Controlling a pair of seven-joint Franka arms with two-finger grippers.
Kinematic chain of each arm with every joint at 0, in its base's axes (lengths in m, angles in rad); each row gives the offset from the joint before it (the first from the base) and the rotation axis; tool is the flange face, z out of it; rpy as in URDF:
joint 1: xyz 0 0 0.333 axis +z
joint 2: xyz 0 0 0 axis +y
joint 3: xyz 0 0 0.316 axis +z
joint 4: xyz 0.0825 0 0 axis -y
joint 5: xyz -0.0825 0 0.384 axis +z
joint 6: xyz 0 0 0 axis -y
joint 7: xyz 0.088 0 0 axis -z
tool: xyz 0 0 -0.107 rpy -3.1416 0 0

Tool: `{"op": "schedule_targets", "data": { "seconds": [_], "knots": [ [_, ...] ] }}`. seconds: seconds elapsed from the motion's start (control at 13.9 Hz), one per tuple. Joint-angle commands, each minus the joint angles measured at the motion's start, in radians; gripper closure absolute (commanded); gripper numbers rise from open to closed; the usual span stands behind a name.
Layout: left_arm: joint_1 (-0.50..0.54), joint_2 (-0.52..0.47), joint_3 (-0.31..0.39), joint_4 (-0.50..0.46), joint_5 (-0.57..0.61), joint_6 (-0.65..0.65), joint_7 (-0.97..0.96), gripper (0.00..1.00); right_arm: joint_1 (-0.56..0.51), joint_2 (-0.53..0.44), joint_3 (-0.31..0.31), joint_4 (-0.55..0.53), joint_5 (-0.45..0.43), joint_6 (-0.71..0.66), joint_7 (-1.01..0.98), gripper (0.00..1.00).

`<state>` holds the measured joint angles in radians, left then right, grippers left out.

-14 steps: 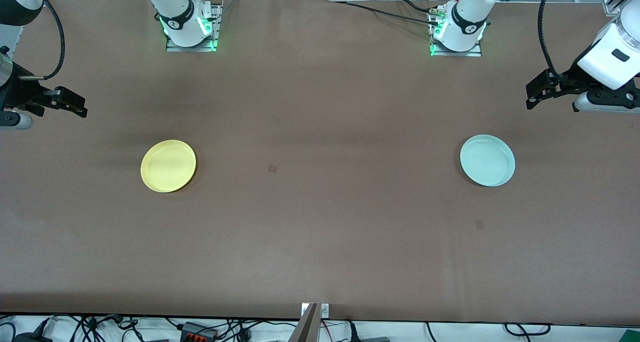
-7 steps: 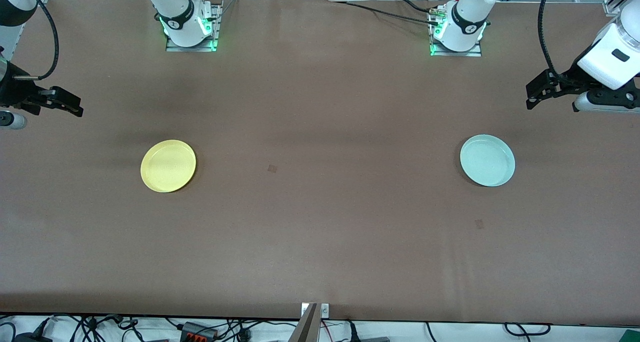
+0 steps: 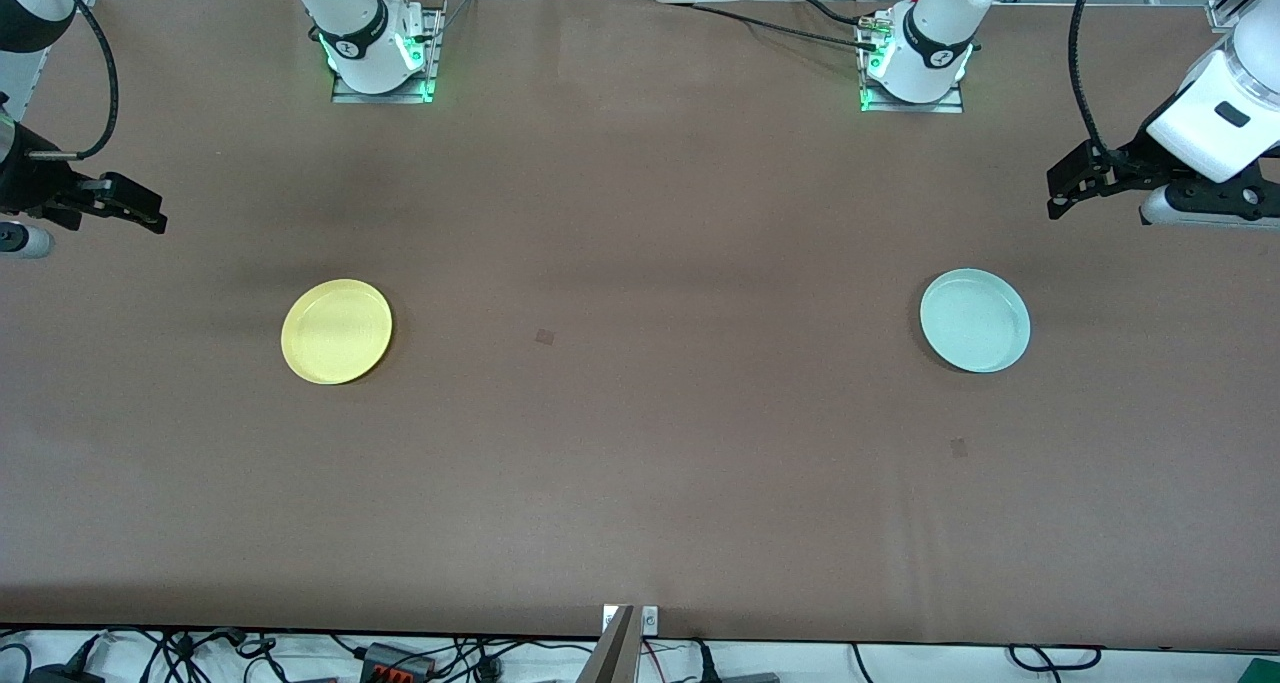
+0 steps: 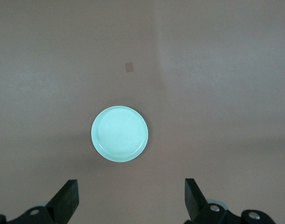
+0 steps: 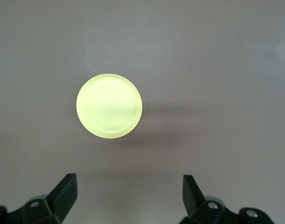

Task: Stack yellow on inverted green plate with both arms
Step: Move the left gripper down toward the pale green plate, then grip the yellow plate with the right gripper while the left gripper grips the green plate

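Observation:
The yellow plate (image 3: 336,331) lies flat on the brown table toward the right arm's end, and it also shows in the right wrist view (image 5: 109,106). The pale green plate (image 3: 975,320) lies flat toward the left arm's end and shows in the left wrist view (image 4: 119,134). My right gripper (image 3: 150,213) hangs open in the air by its table end, well apart from the yellow plate; its jaws (image 5: 129,182) hold nothing. My left gripper (image 3: 1062,191) hangs open near its end, apart from the green plate; its jaws (image 4: 130,186) are empty too.
The two arm bases (image 3: 378,53) (image 3: 915,63) stand at the table edge farthest from the front camera. Small dark marks (image 3: 544,337) (image 3: 958,448) dot the brown table cover (image 3: 640,463). Cables lie off the edge nearest the camera.
The right gripper has drawn slightly outward toward its table end. The left arm has shifted very slightly. Both plates lie where they were.

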<state>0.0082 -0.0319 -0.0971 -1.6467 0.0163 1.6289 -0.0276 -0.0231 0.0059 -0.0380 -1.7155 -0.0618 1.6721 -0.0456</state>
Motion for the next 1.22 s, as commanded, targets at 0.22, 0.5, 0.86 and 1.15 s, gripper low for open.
{"op": "schedule_targets", "data": {
  "seconds": [0.22, 0.5, 0.86, 1.15],
  "knots": [
    [-0.002, 0.09, -0.003, 0.07, -0.018, -0.092, 0.008, 0.0, -0.001, 0.012, 0.009, 0.016, -0.013, -0.006, -0.011, 0.0],
    [0.041, 0.196, 0.014, 0.073, -0.006, -0.121, 0.038, 0.0, 0.006, 0.069, 0.012, 0.016, -0.006, -0.008, -0.008, 0.0],
    [0.173, 0.293, 0.013, -0.065, -0.007, 0.102, 0.161, 0.0, 0.101, 0.167, 0.012, 0.019, -0.003, 0.003, 0.003, 0.0],
    [0.257, 0.337, 0.011, -0.257, -0.018, 0.434, 0.343, 0.0, 0.123, 0.268, 0.012, 0.02, 0.002, 0.058, 0.003, 0.0]
  ]
}}
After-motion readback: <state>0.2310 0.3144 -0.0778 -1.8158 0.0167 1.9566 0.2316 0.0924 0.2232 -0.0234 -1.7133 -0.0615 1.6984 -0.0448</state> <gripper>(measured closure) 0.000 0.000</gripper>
